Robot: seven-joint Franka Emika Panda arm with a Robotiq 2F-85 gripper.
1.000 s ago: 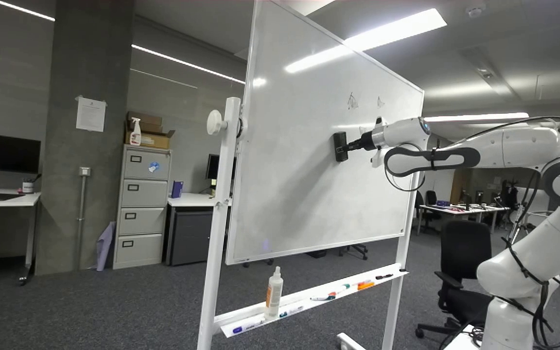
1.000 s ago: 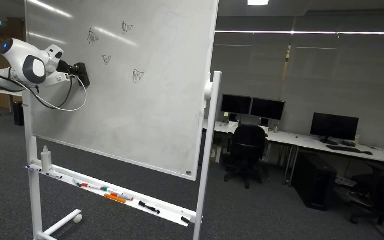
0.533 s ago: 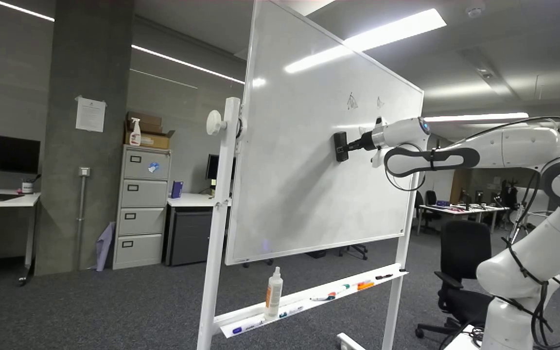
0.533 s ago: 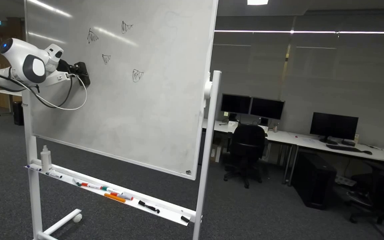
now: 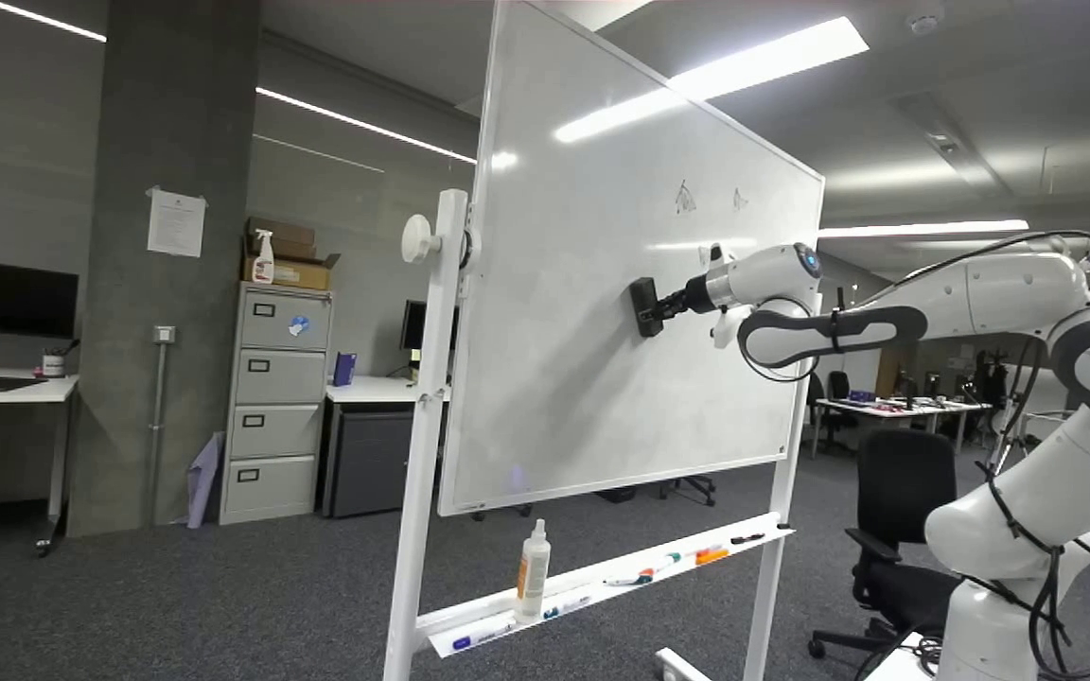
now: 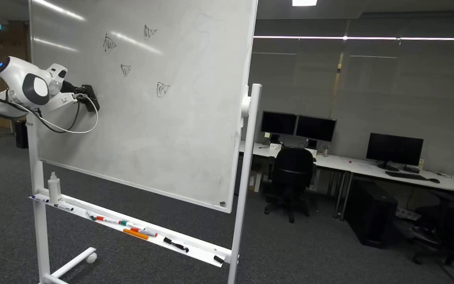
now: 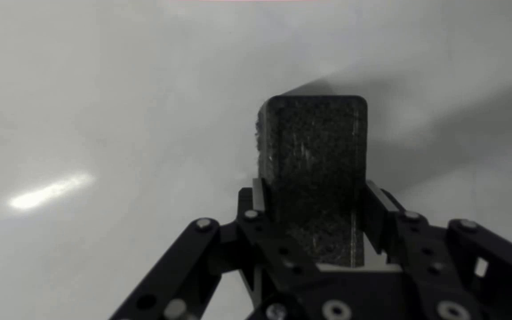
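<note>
My gripper [image 7: 314, 182] is shut on a black, worn block-shaped eraser [image 7: 314, 142], one finger against each long side. The eraser also shows in both exterior views [image 5: 644, 305] [image 6: 92, 98], against or very near the whiteboard [image 5: 545, 359]; I cannot tell if it touches. The whiteboard fills the wrist view behind it. Several small black scribbles [image 6: 162, 89] are drawn on the board, above and to the right of the eraser in an exterior view. Faint grey smudges cover the board's lower part.
A tray [image 5: 611, 591] under the board holds a spray-less white bottle [image 5: 533, 572], several markers, and an orange marker [image 6: 135, 234]. White posts [image 6: 246, 177] frame the board. An office chair [image 5: 905, 501] stands near the arm's base. Cables hang from the arm.
The arm has moved the eraser down along the board, and a little to the left in both exterior views. The grip is the same, and the scribbles look unchanged.
</note>
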